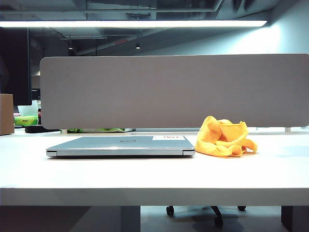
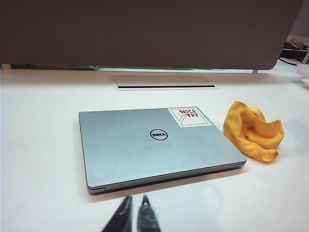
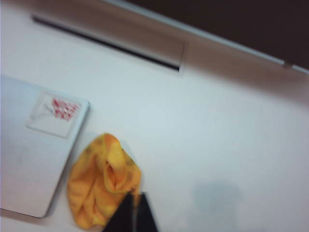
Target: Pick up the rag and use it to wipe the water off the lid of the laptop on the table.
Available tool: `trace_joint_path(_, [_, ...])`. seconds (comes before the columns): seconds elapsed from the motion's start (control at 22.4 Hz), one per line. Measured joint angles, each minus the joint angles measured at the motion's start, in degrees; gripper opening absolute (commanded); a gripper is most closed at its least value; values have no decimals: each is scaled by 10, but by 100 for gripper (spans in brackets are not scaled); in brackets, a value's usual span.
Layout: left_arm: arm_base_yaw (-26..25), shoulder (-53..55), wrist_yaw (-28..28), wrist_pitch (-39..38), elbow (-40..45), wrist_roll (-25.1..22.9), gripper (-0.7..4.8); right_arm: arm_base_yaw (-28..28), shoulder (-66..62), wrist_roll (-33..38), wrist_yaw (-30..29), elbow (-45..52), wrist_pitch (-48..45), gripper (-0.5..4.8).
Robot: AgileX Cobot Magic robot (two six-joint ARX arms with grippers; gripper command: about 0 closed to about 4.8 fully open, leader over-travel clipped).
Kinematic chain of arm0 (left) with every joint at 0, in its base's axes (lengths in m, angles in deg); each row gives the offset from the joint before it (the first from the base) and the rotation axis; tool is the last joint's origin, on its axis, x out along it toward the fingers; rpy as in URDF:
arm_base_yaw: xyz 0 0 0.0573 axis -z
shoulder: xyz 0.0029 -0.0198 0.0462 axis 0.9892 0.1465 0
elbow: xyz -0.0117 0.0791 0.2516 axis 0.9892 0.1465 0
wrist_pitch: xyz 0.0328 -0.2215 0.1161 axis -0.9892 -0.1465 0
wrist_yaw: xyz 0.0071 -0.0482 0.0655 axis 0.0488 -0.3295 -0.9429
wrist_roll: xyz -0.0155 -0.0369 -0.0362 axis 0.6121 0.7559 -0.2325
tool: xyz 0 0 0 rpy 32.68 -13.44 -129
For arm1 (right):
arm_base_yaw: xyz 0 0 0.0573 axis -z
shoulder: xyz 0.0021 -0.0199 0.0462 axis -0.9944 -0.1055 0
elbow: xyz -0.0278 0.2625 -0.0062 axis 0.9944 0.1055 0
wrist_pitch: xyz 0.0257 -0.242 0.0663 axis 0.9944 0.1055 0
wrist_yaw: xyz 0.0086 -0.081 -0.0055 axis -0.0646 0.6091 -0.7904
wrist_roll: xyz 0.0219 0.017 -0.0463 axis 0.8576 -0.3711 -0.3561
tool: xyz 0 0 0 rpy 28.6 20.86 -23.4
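Observation:
The silver-grey laptop (image 1: pixel 120 146) lies closed on the white table (image 1: pixel 145 174), its lid (image 2: pixel 154 145) facing up with a centre logo and a white sticker (image 2: pixel 189 116) at a far corner. No water can be made out on the lid. The yellow-orange rag (image 1: pixel 223 137) sits crumpled on the table just right of the laptop. My left gripper (image 2: pixel 136 197) hovers in front of the laptop's near edge, fingers together, holding nothing. Over the near edge of the rag (image 3: pixel 99 186) hangs my right gripper (image 3: pixel 135 195), blurred, fingers close together and empty. Neither gripper shows in the exterior view.
A grey divider panel (image 1: pixel 174 92) runs along the table's back. A cable slot (image 2: pixel 164 83) lies in the tabletop behind the laptop. A cardboard box (image 1: pixel 6 113) stands at the far left. A chair base (image 1: pixel 212 212) shows under the table.

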State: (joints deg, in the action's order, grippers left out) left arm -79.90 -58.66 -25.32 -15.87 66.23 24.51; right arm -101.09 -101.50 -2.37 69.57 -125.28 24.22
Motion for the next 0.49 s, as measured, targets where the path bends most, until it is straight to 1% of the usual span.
trace_joint_path(0.04, [0, 0, 0, 0, 0, 0, 19, 11, 31, 6, -19, 0, -1, -2])
trace_joint_path(0.18, [0, 0, 0, 0, 0, 0, 19, 17, 75, 10, -46, 0, -10, -2])
trace_joint_path(0.31, [0, 0, 0, 0, 0, 0, 19, 14, 130, 12, -78, 9, -53, -2])
trace_joint_path(0.45, [0, 0, 0, 0, 0, 0, 19, 14, 199, 13, -110, 38, -106, -2])
trace_joint_path(0.49, [0, 0, 0, 0, 0, 0, 19, 14, 238, 12, -129, 72, -122, -2])
